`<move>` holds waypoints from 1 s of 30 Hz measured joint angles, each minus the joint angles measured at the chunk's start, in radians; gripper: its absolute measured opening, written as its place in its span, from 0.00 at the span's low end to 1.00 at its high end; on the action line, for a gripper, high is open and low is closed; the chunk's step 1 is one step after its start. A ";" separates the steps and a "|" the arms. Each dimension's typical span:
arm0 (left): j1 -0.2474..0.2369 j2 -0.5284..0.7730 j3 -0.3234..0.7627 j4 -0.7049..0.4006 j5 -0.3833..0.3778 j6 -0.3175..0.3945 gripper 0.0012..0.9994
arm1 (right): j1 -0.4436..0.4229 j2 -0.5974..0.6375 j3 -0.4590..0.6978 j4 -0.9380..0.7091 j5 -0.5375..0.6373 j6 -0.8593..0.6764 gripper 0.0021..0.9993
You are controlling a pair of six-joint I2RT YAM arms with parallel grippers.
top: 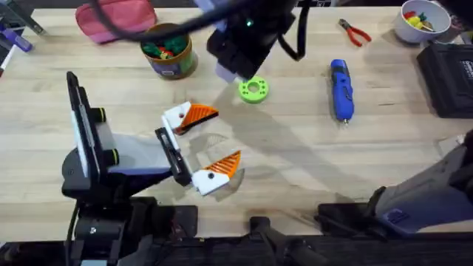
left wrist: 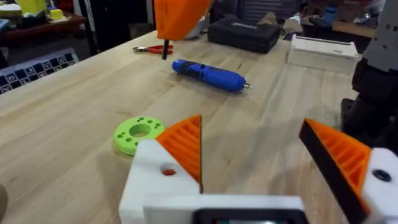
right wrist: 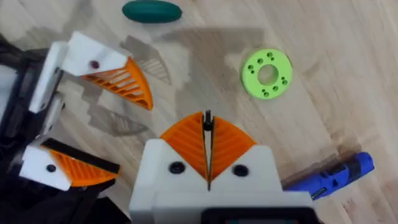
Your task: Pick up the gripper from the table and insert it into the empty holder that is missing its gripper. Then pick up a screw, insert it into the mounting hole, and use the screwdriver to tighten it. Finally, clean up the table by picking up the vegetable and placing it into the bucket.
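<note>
Bucket [top: 168, 50] sits at the far left-centre of the tabletop [top: 295, 170], upright, w/ green and red toy bits inside. Nearer the bases, the left tool [top: 222, 137] rests low over the wood, wide open and holding nothing; both white blocks carry orange tips.

Vegetable [right wrist: 152, 11] lies flat on the tabletop, seen from the right wrist cam just past the left tool and near the green ring [right wrist: 267, 73], touching neither. It's a dark green, smooth oblong w/ rounded ends. Probably light, stiff plastic, a bit slippery, and apt to roll or squirt out if pinched near an end. Best hold: across the narrow width at mid-length, w/ the ribbed pads square to its sides.

Long axis runs about parallel to the right tool's closing direction and crosswise to the seam between its tips, so the wrist likely needs approx. a quarter turn before gripping. The ends look alike, so there's no real "front".

Right tool [right wrist: 208, 118] hangs above the tabletop, tips pressed together w/ a small black screw between them. It must stay closed while coming down.

Screwdriver [top: 341, 89] lies further right, well apart, w/ its tip toward the bases.
</note>
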 joint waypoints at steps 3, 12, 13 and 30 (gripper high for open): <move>0.000 0.000 0.000 0.000 0.000 0.000 0.99 | 0.025 0.000 0.000 -0.005 0.015 -0.005 0.00; 0.000 0.000 0.000 0.000 0.000 0.000 0.99 | 0.049 0.000 0.000 -0.004 0.049 -0.065 0.00; 0.000 0.000 0.000 0.000 0.000 0.000 0.99 | 0.050 0.000 0.000 -0.005 0.049 -0.073 0.00; 0.000 0.000 0.000 0.000 0.000 0.000 0.99 | 0.141 0.000 0.000 0.009 0.048 -0.143 0.00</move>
